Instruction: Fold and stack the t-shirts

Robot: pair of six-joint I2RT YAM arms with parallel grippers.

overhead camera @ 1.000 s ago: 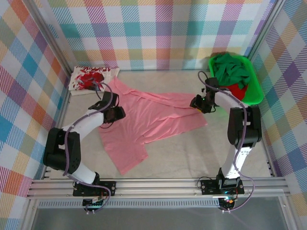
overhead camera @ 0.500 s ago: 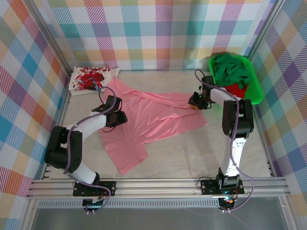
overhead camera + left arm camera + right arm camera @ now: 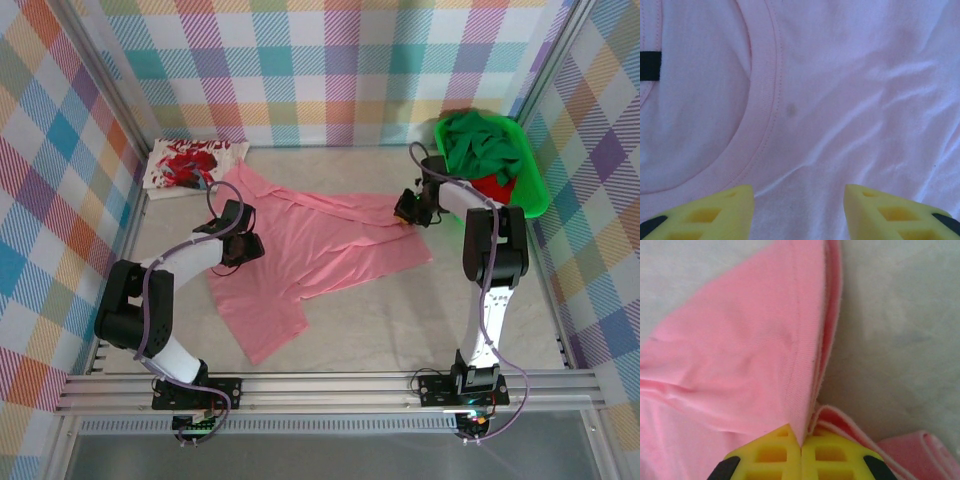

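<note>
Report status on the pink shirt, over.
Right gripper shut on pink shirt edge. Left gripper open over collar. Green tray far right, not blocking.

Pastel plaid walls (image 3: 330, 60) enclose a pale beige tabletop (image 3: 400, 320).

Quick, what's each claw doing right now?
Left gripper: open, above the pink shirt.
Right gripper: shut on the pink shirt's edge.

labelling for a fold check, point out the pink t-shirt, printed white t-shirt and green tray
pink t-shirt (image 3: 322, 246), top view, mid body
printed white t-shirt (image 3: 188, 161), top view, red print
green tray (image 3: 537, 190), top view, right rim
</note>
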